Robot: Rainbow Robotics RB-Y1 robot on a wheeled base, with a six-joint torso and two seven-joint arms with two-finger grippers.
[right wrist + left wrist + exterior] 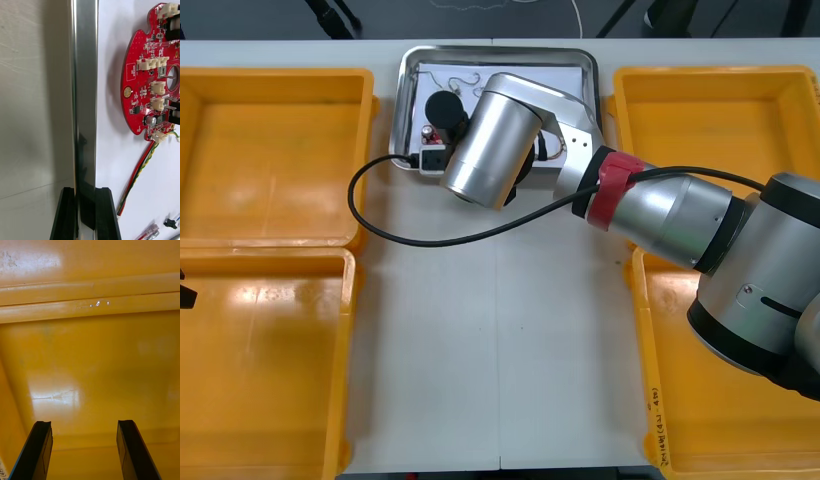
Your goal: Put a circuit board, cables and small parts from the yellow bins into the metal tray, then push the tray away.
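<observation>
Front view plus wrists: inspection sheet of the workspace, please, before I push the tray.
Surface: light table.
Job's things: tray at far middle, white inside, holds board; bins look bare.
Clutter: nothing seen.
Grippers: right gripper shut on tray's rim; left gripper open over a left bin.
Cables: red-yellow cable beside board in tray; black cable loops over table.
Surroundings: dark floor beyond table.
</observation>
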